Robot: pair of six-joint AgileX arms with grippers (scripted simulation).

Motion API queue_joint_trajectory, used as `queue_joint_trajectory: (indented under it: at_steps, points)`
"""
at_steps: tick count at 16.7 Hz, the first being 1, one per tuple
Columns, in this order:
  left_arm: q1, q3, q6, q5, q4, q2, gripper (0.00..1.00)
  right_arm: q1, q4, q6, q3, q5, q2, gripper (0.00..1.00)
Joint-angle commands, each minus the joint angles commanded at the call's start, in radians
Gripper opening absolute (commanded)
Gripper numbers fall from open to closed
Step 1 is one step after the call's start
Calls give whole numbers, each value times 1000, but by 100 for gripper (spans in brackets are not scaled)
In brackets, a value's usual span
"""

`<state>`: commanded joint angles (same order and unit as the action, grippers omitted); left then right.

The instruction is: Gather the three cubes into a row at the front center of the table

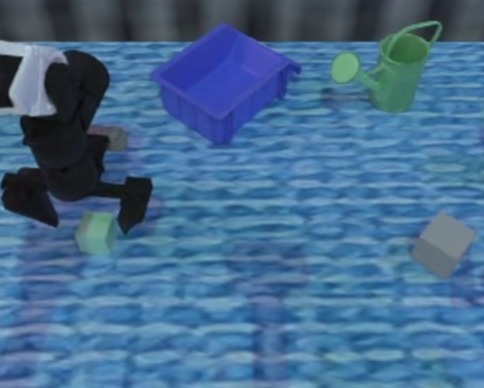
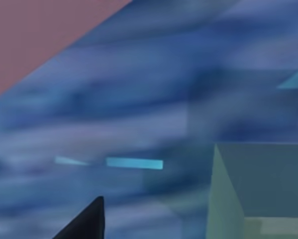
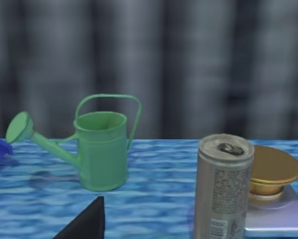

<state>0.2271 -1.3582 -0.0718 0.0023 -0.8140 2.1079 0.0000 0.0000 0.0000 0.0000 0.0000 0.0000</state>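
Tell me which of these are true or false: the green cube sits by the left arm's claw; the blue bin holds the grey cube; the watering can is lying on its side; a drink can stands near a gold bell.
1. The green cube sits between the open fingers of the left gripper. True.
2. The blue bin holds the grey cube. False: that cube lies on the table at the right, and the bin looks empty.
3. The watering can lies on its side. False: it stands upright.
4. A drink can stands beside a gold bell. True.
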Motion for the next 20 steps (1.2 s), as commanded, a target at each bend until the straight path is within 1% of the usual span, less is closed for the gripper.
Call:
queue_joint_trajectory:
  at_steps: [3, 8, 20]
  points:
    - [1, 48, 0, 0, 93, 50, 100, 0, 0, 0, 0, 0, 0, 100]
    - [1, 54, 0, 0, 105, 58, 100, 0, 0, 0, 0, 0, 0, 100]
    - [1, 54, 0, 0, 105, 58, 10, 0, 0, 0, 0, 0, 0, 100]
